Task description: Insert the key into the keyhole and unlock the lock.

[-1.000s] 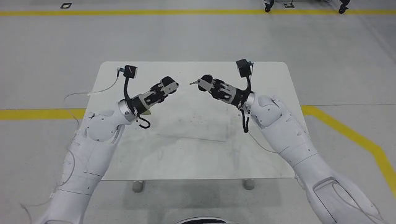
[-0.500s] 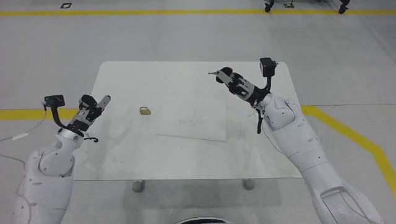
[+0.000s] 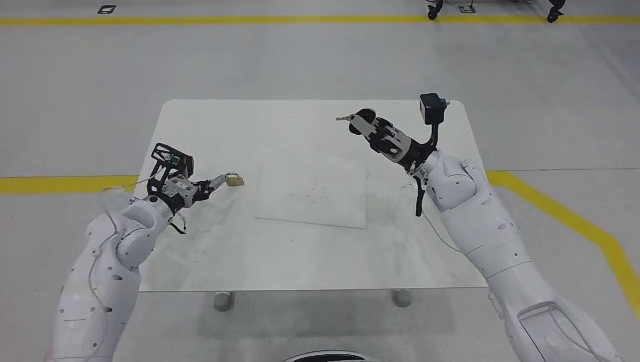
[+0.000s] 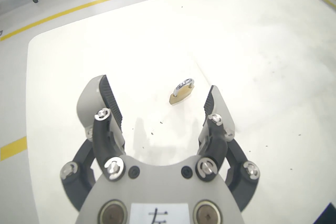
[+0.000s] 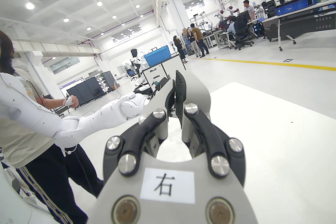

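Observation:
A small brass padlock (image 3: 234,179) with a silver shackle lies flat on the white table (image 3: 300,252), toward its left side. My left gripper (image 3: 212,184) hovers low just left of it, open. In the left wrist view the padlock (image 4: 182,92) rests between and slightly beyond the fingertips (image 4: 212,93) of the left gripper (image 4: 157,88), touching neither. My right gripper (image 3: 356,120) is raised over the table's far right part, shut on a small silver key (image 3: 344,118) that sticks out leftward. In the right wrist view the right gripper (image 5: 175,82) is pressed together and hides the key.
A faint rectangular patch (image 3: 310,194) marks the table's centre. The table's left edge (image 4: 29,83) lies close to my left arm. Yellow floor tape (image 3: 60,184) runs past both sides of the table.
The padlock, earlier partly hidden under my left gripper, still lies on the table. My left arm swung out past the left edge, then came back beside the padlock. My right arm shifted right with the key.

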### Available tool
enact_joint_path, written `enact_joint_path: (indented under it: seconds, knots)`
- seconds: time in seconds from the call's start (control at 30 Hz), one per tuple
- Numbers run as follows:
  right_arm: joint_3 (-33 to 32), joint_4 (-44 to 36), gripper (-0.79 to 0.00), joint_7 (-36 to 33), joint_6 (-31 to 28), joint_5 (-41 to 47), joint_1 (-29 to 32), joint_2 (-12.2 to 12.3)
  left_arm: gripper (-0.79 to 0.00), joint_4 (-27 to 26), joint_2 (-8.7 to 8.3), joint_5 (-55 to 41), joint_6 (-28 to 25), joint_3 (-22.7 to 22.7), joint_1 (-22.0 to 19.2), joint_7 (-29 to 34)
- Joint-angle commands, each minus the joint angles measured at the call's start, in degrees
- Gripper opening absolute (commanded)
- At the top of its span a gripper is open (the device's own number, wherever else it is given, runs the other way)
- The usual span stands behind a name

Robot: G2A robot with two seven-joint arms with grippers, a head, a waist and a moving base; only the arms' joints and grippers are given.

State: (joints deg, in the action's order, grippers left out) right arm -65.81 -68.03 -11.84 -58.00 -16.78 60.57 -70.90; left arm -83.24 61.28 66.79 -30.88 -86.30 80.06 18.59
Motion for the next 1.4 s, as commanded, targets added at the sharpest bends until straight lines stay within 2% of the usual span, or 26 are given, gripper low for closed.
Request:
enact_joint_path:
  seconds: [0.0, 0.1, 0.4, 0.73, 0.83, 0.93, 1.0, 1.03, 1.37]
  knots:
    - [0.0, 0.0, -0.785, 0.0, 0.0, 0.0, 0.0, 0.0, -0.394, 1.0, 0.07, 1.3, -0.3, 1.4, -1.5, 1.2]
    - [0.0, 0.0, -0.785, 0.0, 0.0, 0.0, 0.0, 0.0, -0.437, 2.6, 0.26, 2.1, 0.6, 3.0, -3.1, 2.1]
    - [0.0, 0.0, -0.785, 0.0, 0.0, 0.0, 0.0, 0.0, -0.425, 7.3, 0.57, 1.6, -2.5, 6.5, -7.1, 4.3]
    - [0.0, 0.0, -0.785, 0.0, 0.0, 0.0, 0.0, 0.0, -0.465, 10.4, 0.99, 0.7, -3.1, 9.8, -10.3, 7.2]
    - [0.0, 0.0, -0.785, 0.0, 0.0, 0.0, 0.0, 0.0, -0.514, 11.6, 1.1, -0.7, -3.7, 10.3, -11.0, 6.9]
    - [0.0, 0.0, -0.785, 0.0, 0.0, 0.0, 0.0, 0.0, -0.619, 12.3, 1.09, -1.8, -5.0, 10.5, -11.5, 6.9]
    - [0.0, 0.0, -0.785, 0.0, 0.0, 0.0, 0.0, 0.0, -0.751, 12.6, 1.03, -2.3, -6.0, 10.6, -11.7, 7.3]
    - [0.0, 0.0, -0.785, 0.0, 0.0, 0.0, 0.0, 0.0, -0.785, 12.9, 1.0, -2.9, -6.6, 10.6, -11.8, 7.5]
    - [0.0, 0.0, -0.785, 0.0, 0.0, 0.0, 0.0, 0.0, -0.785, 13.7, 0.61, -7.4, -8.9, 9.9, -11.9, 9.0]
